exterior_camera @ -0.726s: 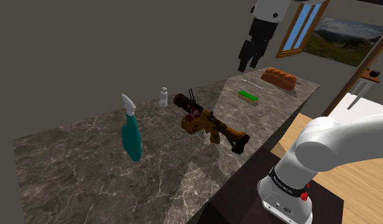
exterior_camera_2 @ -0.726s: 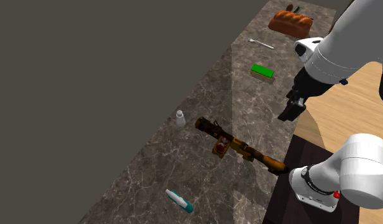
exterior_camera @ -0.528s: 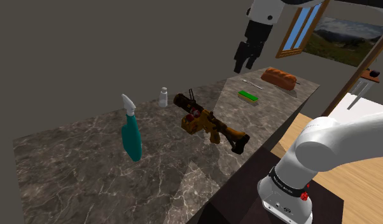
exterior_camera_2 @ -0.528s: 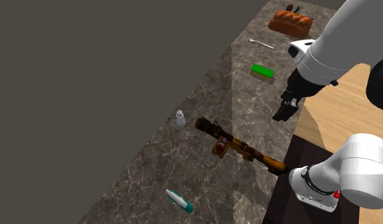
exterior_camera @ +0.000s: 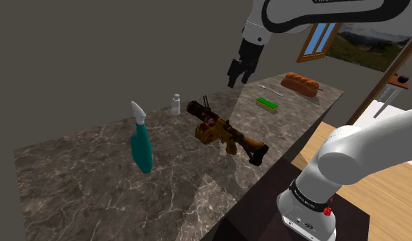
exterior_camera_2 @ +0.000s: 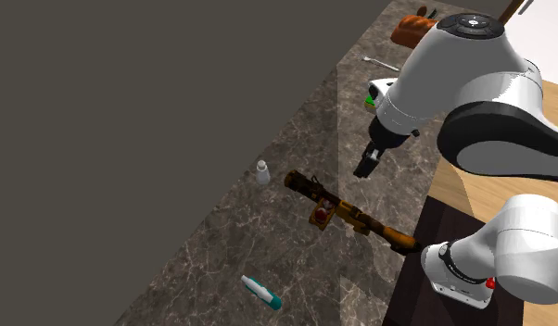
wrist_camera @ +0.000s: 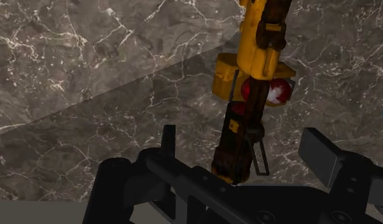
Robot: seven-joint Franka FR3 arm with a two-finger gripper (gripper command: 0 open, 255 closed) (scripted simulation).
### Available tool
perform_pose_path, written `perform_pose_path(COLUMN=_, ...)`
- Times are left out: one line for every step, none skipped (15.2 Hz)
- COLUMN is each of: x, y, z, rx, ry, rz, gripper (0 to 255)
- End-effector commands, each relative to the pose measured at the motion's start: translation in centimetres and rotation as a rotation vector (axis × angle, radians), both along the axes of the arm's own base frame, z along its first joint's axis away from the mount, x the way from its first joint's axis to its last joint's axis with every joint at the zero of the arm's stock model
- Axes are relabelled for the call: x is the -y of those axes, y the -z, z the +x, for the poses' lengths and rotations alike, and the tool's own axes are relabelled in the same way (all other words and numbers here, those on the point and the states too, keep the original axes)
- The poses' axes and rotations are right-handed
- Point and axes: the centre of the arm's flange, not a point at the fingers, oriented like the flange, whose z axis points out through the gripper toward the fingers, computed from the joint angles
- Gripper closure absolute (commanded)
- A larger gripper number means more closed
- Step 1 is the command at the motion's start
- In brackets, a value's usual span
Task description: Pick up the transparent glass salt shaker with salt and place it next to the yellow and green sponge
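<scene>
Well, the black gripper [exterior_camera: 237, 72] hangs high in the air over the dark marble counter [exterior_camera: 81, 185], and its two fingers [wrist_camera: 168, 137] stand wide apart with nothing between them, so it holds nothing. In the wrist view an orange and brown toy gun [wrist_camera: 250, 83] lies flat on the counter far under the open gripper, with a red and white ball on its side. The small pale salt shaker [exterior_camera: 175, 104] stands upright near the back of the counter, close to the grey wall [exterior_camera: 95, 55] and just beside the dark end of the toy gun, toward the shoulder view's left. It is well apart from the gripper, and nothing touches it. The sponge [exterior_camera: 267, 103] is green on top with a yellow edge; it lies flat further along the counter, well apart from the shaker. Past the sponge sits a brown loaf of bread [exterior_camera: 300, 83]. A teal spray bottle [exterior_camera: 139, 140] with a white top stands on the shoulder view's left side of the counter – far from the sponge
</scene>
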Motion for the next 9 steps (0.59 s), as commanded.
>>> perform_pose_path(x=-0.4, y=1.7, z=2.1, rx=0.015, ry=-0.001, rz=0.011, gripper=0)
perform_pose_path(x=-0.5, y=2.4, z=3.1, rx=0.022, ry=-0.001, rz=0.015, gripper=0)
perform_pose_path(x=-0.7, y=3.2, z=4.0, rx=0.029, ry=-0.002, rz=0.020, gripper=0)
perform_pose_path(x=-0.8, y=4.0, z=5.0, rx=0.035, ry=-0.002, rz=0.025, gripper=0)
perform_pose_path(x=-1.0, y=4.8, z=5.9, rx=0.042, ry=-0.003, rz=0.030, gripper=0)
perform_pose_path(x=-1.1, y=5.5, z=6.9, rx=0.048, ry=-0.003, rz=0.035, gripper=0)
perform_pose_path(x=-1.3, y=6.3, z=7.9, rx=0.055, ry=-0.004, rz=0.040, gripper=0)
perform_pose_path(x=-1.4, y=7.0, z=8.9, rx=0.061, ry=-0.004, rz=0.045, gripper=0)
perform_pose_path(x=-1.6, y=7.7, z=9.8, rx=0.068, ry=-0.005, rz=0.050, gripper=0)
